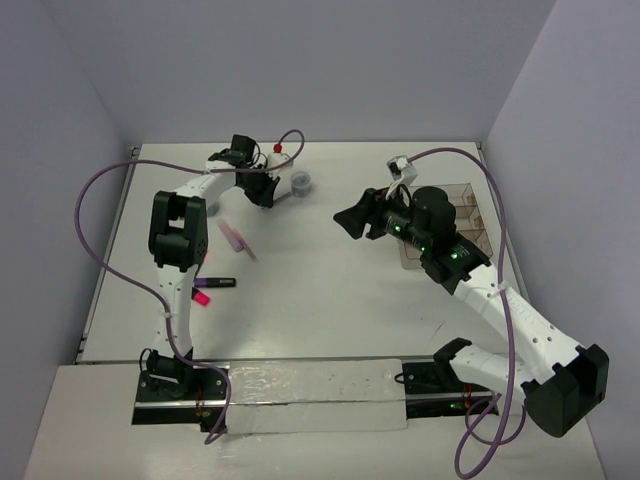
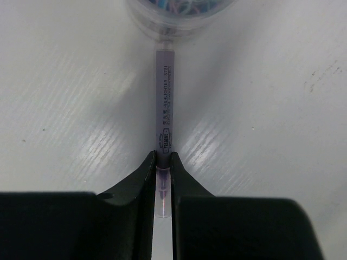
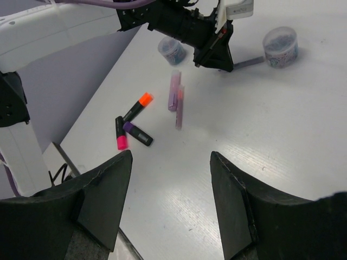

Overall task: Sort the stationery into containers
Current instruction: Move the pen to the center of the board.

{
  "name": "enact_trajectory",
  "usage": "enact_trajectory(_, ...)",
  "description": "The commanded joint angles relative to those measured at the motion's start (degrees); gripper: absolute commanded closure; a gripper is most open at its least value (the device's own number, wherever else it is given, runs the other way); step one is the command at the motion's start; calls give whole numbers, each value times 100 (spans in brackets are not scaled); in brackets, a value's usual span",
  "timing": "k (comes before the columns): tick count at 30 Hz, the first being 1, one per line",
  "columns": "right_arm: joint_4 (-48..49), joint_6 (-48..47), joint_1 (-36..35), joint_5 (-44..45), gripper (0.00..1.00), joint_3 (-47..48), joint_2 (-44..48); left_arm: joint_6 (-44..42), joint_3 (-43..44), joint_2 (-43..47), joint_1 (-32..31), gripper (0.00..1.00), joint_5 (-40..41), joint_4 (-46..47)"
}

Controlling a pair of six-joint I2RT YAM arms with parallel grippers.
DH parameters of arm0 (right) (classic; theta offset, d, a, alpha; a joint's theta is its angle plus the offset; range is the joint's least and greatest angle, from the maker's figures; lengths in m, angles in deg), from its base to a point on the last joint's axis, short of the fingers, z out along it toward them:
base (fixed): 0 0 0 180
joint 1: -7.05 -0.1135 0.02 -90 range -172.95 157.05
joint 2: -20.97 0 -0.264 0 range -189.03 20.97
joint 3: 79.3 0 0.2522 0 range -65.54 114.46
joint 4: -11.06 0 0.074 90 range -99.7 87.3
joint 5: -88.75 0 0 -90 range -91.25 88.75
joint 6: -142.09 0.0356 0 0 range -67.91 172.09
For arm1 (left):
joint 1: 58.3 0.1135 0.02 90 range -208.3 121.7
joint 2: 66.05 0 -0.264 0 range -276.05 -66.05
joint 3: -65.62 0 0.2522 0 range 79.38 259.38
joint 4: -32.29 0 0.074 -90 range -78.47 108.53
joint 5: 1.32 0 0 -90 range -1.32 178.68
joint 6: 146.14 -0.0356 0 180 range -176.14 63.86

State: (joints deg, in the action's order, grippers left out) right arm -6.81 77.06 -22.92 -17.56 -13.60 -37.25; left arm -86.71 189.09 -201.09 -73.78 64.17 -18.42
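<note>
My left gripper is shut on the end of a grey-purple highlighter, low over the table left of centre. The highlighter's other end touches a small round blue-grey jar. A second jar stands behind the left arm. A pale purple pen and a pale pink pen lie side by side. An orange-ended black marker, a magenta-capped marker and a purple-capped one lie near the left edge. My right gripper is open and empty above mid-table. The clear tray is partly hidden behind the right arm.
Purple cables loop off both arms over the table sides. The left table edge and a wall run close beside the markers. A red bead shows on the cable by the left wrist.
</note>
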Motion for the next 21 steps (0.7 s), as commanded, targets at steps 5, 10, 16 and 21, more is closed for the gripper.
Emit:
enact_trajectory(5, -328, 82, 390, 336, 33, -259, -118, 154, -1589, 701, -212, 100, -383, -138)
enact_trajectory(10, -118, 181, 864, 395, 31, -746, -180, 219, -2419, 1126, -254, 93, -414, -51)
enact_trajectory(16, 258, -82, 1052, 851, 25, -1186, 74, 425, -2928, 1510, -339, 63, -485, 400)
enact_trajectory(21, 652, -594, 1112, 1865, 19, -1527, 738, 734, -2963, 1723, -373, 52, -513, 699)
